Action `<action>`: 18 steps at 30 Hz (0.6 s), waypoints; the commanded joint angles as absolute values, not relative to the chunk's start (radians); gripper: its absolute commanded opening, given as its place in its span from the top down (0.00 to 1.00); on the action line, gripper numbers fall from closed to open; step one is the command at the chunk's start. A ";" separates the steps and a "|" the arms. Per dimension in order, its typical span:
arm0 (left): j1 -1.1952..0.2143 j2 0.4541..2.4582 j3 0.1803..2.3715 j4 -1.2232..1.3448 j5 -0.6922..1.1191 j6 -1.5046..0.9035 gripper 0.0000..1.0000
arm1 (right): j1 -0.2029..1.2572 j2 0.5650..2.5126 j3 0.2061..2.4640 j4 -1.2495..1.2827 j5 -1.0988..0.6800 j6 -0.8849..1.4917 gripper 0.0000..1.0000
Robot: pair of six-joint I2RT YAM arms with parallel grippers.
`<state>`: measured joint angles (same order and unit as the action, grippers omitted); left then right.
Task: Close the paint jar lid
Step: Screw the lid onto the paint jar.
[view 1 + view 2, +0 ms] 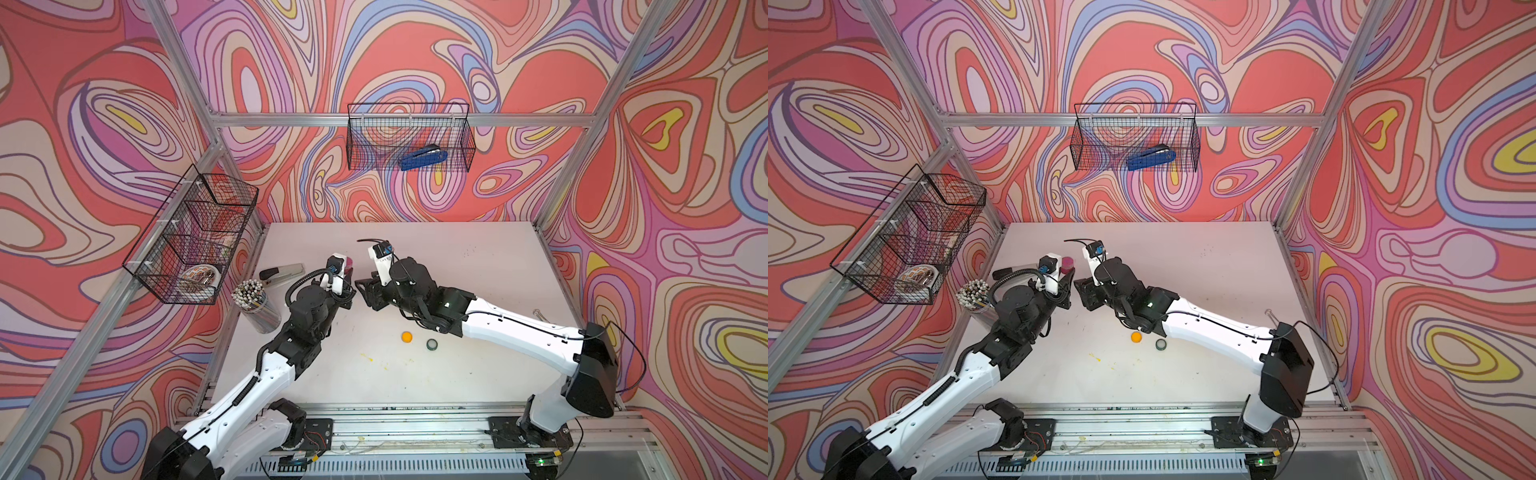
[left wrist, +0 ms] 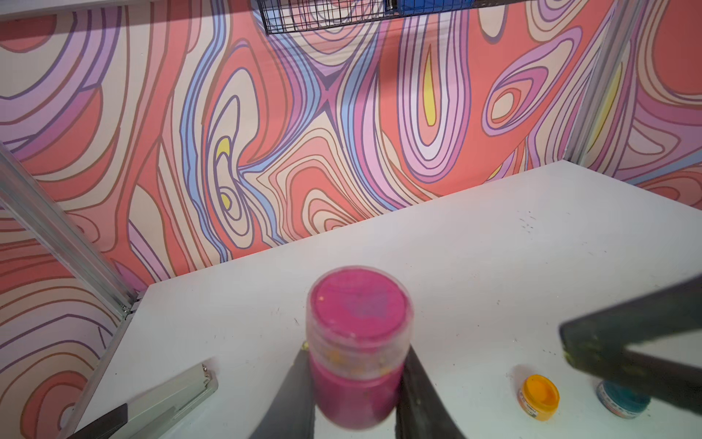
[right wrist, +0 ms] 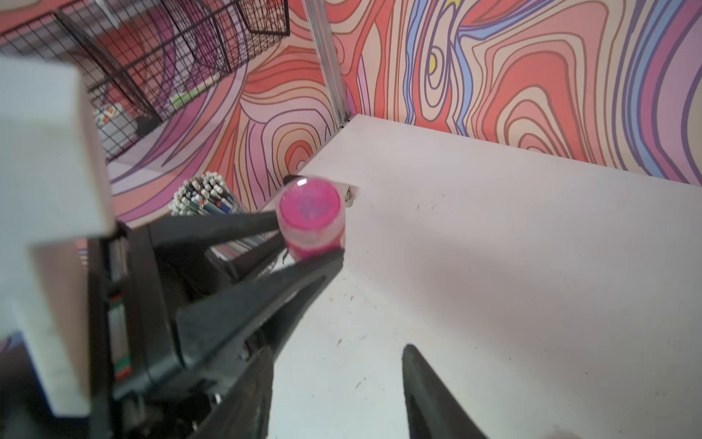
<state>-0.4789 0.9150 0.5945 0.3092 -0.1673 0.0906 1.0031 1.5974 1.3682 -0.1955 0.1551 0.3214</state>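
on the left wall hangs a wire basket [image 1: 145, 266] with compartments; a patterned roll lies in its nearest one. below it, on the white table [image 1: 478, 270], stands a clear cup of pencils [image 1: 255, 303], tips up, and just behind that lies a grey stapler [image 1: 282, 272].

next comes the left gripper [image 2: 357, 365]. its two dark fingers [image 2: 416, 376] are drawn in narrow and press on either side of the pink paint jar [image 2: 359, 380], gripping the body below the cap. the jar is upright, toward the back left part of the table, near the stapler and showing in both top views just past the left wrist [image 1: 1068, 263]. a clear lid [image 2: 359, 308] sits on top of the jar; it looks seated, though the blur up close does not let me say whether it is fully turned down.

the right gripper [image 1: 362, 287] faces the left one, its tips just beside the jar but not touching it. its fingers stand apart with nothing between them.

further right and nearer the front, under the right arm, a small orange pot [image 1: 407, 337] and a small teal pot [image 1: 432, 344] sit close together on the table, well apart from the pink jar. on the back wall, a second wire basket [image 1: 374, 137] holds a blue stapler [image 1: 423, 160].
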 commanded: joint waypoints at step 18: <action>-0.482 0.696 0.646 -0.127 0.454 0.074 0.72 | 0.788 1.502 1.342 -0.225 -0.587 -0.060 0.48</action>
<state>-0.4789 0.7040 0.6590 -0.1188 0.3504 0.0780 0.7895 1.4704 1.2964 -0.2180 -0.4232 0.0036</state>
